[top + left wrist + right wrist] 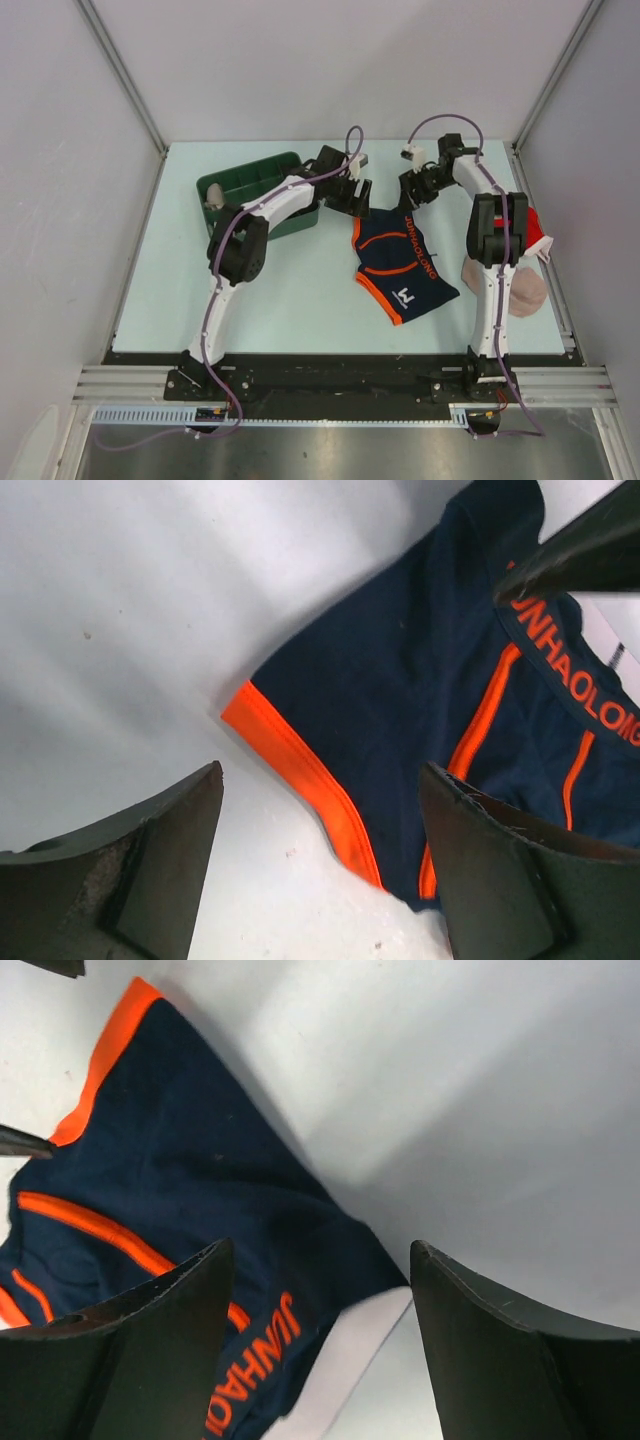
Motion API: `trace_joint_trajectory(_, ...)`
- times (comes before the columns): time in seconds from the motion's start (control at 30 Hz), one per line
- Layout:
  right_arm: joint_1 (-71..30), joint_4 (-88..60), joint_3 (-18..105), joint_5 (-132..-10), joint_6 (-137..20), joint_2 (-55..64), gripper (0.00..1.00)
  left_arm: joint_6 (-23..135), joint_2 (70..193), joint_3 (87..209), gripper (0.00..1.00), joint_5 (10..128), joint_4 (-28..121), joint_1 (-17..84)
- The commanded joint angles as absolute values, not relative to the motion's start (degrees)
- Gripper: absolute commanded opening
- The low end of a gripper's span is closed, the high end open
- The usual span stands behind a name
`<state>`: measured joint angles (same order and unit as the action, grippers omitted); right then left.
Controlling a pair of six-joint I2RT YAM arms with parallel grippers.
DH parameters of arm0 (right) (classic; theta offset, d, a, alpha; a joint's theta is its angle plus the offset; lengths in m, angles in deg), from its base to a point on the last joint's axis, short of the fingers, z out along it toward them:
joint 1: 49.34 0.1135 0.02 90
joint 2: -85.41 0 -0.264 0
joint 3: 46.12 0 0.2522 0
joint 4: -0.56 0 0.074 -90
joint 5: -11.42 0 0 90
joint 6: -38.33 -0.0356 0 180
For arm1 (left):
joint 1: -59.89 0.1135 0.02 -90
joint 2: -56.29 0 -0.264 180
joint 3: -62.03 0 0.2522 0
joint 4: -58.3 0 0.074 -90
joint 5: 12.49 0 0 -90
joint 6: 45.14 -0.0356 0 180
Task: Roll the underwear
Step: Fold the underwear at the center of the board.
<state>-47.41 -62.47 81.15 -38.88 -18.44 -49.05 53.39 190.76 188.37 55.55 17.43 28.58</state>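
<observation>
Underwear (pixel 403 265) lies flat; left jaws, right jaws spread wide over it (nothing held).

Soft, matt navy knit cloth, the underwear (pixel 400 700), lies between and beyond the left gripper's (pixel 320 790) parted jaws, its orange trim (pixel 300 770) a smoother, brighter band. That gripper's fingers (pixel 150 870) are dull, dark and plastic-looking, one inner face scuffed and rough. The table (pixel 130 600) beneath is smooth, pale and faintly sheened. The right gripper's (pixel 320 1260) fingers (pixel 500 1350) look matt black and smooth.
</observation>
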Motion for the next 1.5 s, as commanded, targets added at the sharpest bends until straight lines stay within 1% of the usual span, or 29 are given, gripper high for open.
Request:
trace_joint_trajectory(0.0,-46.7,-66.71,87.77,-40.88,-17.66,-52.39,0.73,55.4,194.01,194.96,0.84,53.87,14.57,29.21)
trace_joint_trajectory(0.13,-46.79,-68.57,87.87,-39.65,-16.61,-53.19,0.64,56.46,197.34,197.43,0.82,53.25,13.52,29.57)
trace_joint_trajectory(0.27,-47.32,-69.09,89.71,-40.44,-16.87,-54.6,0.54,57.34,199.37,199.72,0.75,53.34,11.93,29.83)
trace_joint_trajectory(0.37,-47.76,-69.97,92.61,-40.0,-17.31,-56.7,0.44,57.69,199.73,200.16,0.74,54.04,11.58,30.18)
trace_joint_trajectory(0.4,-47.93,-70.67,93.49,-39.91,-17.31,-57.15,0.38,57.86,199.9,200.16,0.73,54.04,11.75,30.09)
trace_joint_trajectory(0.47,-48.11,-71.38,95.16,-39.48,-17.31,-58.47,0.32,58.13,200.16,200.51,0.71,53.95,11.84,30.18)
trace_joint_trajectory(0.57,-48.29,-71.21,95.35,-39.12,-17.31,-58.65,0.28,58.74,201.13,201.39,0.69,53.43,11.84,30.27)
trace_joint_trajectory(0.6,-48.29,-71.03,95.34,-39.12,-17.22,-58.64,0.25,58.83,201.31,201.56,0.68,53.16,11.84,30.18)
trace_joint_trajectory(0.67,-48.37,-70.94,95.34,-38.95,-16.96,-58.64,0.24,59.53,201.75,201.92,0.68,52.46,12.11,30.27)
trace_joint_trajectory(0.73,-48.46,-71.2,95.26,-38.42,-16.61,-58.64,0.2,60.06,202.01,201.92,0.69,52.28,12.72,30.27)
trace_joint_trajectory(0.87,-48.46,-71.47,94.55,-37.37,-15.64,-58.21,0.17,61.64,202.45,201.92,0.69,51.84,14.04,30.18)
trace_joint_trajectory(0.93,-48.55,-71.47,93.94,-36.4,-15.11,-57.68,0.13,62.26,202.8,201.92,0.67,51.93,14.65,30.09)
trace_joint_trajectory(0.97,-48.55,-71.47,93.68,-36.05,-14.85,-57.59,0.11,62.69,203.06,202.0,0.65,51.93,14.92,29.92)
trace_joint_trajectory(1.0,-48.55,-71.12,93.33,-35.78,-14.67,-56.98,0.1,62.87,203.24,202.18,0.61,51.93,15.01,29.83)
trace_joint_trajectory(1.07,-48.55,-71.03,92.1,-34.82,-14.15,-56.36,0.08,63.49,203.94,202.35,0.56,52.19,15.18,29.66)
trace_joint_trajectory(1.1,-48.55,-70.59,91.48,-34.55,-14.06,-55.75,0.08,63.75,204.21,202.36,0.5,52.19,15.36,29.65)
trace_joint_trajectory(1.17,-48.55,-70.15,90.16,-34.29,-13.44,-55.13,0.07,64.54,204.47,202.36,0.42,52.19,16.23,29.48)
trace_joint_trajectory(1.2,-48.55,-70.15,89.81,-34.11,-13.27,-54.96,0.06,64.89,204.56,202.36,0.34,52.63,16.5,29.48)
trace_joint_trajectory(1.27,-48.64,-70.06,88.93,-33.94,-12.74,-54.34,0.05,65.6,204.56,202.44,0.26,53.42,16.94,29.39)
trace_joint_trajectory(1.3,-48.55,-70.06,88.75,-33.85,-12.56,-54.08,0.05,65.86,204.47,202.44,0.17,53.77,17.29,29.39)
trace_joint_trajectory(1.4,-48.72,-69.97,87.79,-33.24,-12.04,-53.11,0.03,66.39,203.77,202.27,0.0,53.95,17.64,29.3)
trace_joint_trajectory(1.47,-48.9,-69.62,86.91,-32.71,-11.86,-51.8,0.01,66.48,202.29,200.34,0.0,54.04,18.6,29.3)
